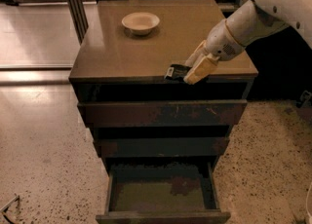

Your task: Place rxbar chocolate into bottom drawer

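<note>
The rxbar chocolate (pixel 176 72), a flat bar in a black wrapper, is at the front edge of the cabinet top, right of the middle. My gripper (pixel 194 68) comes in from the right on the white arm, and its cream fingers (pixel 201 68) are closed on the bar's right end. The bottom drawer (pixel 146 197) is pulled open below, showing a dull greenish-brown floor with nothing in it. The bar is above and slightly behind the open drawer.
A round cream bowl (pixel 140 23) stands at the back left of the cabinet top (pixel 122 52). The two upper drawers (pixel 161 113) are shut. Speckled floor lies to the left and right of the cabinet. A metal post (pixel 74 4) stands behind it on the left.
</note>
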You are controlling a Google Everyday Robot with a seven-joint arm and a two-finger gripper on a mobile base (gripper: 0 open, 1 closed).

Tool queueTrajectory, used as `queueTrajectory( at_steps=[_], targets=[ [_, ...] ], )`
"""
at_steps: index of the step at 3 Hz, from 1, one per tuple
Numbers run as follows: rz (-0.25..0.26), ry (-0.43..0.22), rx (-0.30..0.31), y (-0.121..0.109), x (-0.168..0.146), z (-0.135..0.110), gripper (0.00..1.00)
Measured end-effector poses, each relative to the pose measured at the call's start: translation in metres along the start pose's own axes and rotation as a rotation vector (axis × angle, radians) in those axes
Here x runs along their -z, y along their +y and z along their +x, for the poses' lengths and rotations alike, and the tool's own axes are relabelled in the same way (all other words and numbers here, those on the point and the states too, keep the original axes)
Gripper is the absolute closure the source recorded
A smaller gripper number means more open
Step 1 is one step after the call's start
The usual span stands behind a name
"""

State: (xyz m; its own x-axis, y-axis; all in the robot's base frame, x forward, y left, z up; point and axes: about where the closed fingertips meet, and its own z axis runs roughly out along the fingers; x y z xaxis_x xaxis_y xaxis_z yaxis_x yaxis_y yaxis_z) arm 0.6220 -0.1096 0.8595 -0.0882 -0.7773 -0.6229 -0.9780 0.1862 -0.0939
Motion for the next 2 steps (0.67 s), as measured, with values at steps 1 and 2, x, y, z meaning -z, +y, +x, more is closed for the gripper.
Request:
queueTrajectory(
  at_steps=[1, 2],
  targets=[
    [-0.008, -0.009, -0.007, 0.042, -0.012, 0.016, 1.0],
    [0.011, -0.008, 0.001, 0.067, -0.046, 0.057, 1.0]
  ],
)
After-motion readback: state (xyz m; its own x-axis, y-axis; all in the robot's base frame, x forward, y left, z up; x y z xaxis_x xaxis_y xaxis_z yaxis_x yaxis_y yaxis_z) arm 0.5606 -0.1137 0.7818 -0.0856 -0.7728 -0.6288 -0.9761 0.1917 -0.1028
